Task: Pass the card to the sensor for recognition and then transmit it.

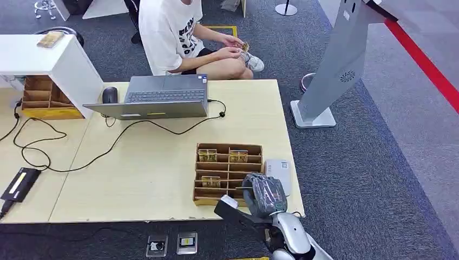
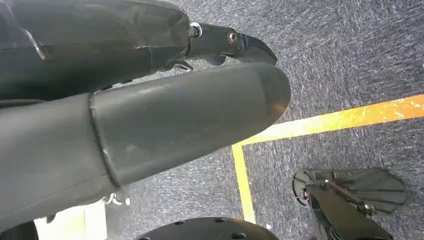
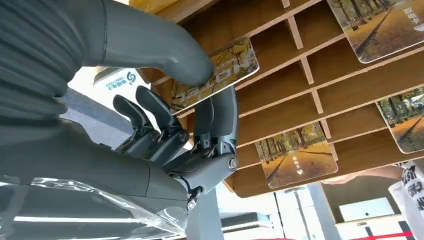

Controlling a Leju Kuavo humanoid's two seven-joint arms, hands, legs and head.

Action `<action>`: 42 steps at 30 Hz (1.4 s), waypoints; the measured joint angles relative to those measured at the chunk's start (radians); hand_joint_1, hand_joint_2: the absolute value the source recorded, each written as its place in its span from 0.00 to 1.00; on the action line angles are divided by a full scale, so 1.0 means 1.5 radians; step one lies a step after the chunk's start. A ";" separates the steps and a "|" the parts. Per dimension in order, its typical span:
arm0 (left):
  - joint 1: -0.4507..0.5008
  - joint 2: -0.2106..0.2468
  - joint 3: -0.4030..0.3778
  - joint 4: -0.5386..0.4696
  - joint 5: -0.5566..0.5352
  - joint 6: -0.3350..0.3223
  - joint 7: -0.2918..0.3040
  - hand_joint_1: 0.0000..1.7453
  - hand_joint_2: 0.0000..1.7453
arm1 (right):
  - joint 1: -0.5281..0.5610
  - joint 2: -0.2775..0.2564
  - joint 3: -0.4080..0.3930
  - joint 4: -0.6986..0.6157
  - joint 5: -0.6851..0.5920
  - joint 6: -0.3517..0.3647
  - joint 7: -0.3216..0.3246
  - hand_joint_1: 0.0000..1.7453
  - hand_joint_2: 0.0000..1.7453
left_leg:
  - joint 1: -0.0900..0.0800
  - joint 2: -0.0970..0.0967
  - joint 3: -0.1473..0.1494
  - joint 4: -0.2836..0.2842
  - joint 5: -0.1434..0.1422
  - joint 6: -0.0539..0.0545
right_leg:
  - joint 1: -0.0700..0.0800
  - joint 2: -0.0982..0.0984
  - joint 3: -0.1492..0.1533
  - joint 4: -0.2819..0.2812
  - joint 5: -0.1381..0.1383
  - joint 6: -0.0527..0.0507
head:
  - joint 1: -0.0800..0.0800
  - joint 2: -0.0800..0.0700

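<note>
Over on the left a white cabinet (image 1: 51,62) sits on the table (image 1: 141,173), a small wooden organizer (image 1: 46,97) tucked beside it and a black power brick (image 1: 20,184) near the table's front edge, its cable snaking across the wood. Moving along, a mouse (image 1: 110,95) and an open laptop (image 1: 154,97) stand at the far edge, and just behind them sits a person in a white T-shirt (image 1: 173,32), both hands busy with a card (image 1: 244,47) of their own. Centre-right now: the wooden card tray (image 1: 227,173), cards standing in several of its slots, with the white sensor (image 1: 279,172) just beside its right wall. Further right, off the table, a grey kiosk stand (image 1: 338,59) rises from the carpet, a red floor line (image 1: 427,65) beyond it. The right hand (image 1: 265,194) is down at the tray's front right corner, covering the slots there. Up close from the wrist, the right hand's thumb presses on top of the card (image 3: 220,72) and the dark fingers (image 3: 220,120) curl under it: the card is pinched, tilted, at the edge of its slot. The left hand (image 2: 150,120) hangs over grey carpet with yellow tape (image 2: 325,120); thumb and fingers lie close together, nothing between them.
</note>
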 joint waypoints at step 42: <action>0.001 0.000 0.000 0.000 -0.015 -0.004 0.000 0.00 0.00 | 0.079 -0.040 -0.130 -0.268 0.103 -0.123 0.056 1.00 1.00 | 0.000 0.000 0.000 0.000 0.000 0.000 | 0.000 0.001 0.000 0.000 0.000 0.000 | 0.000 0.000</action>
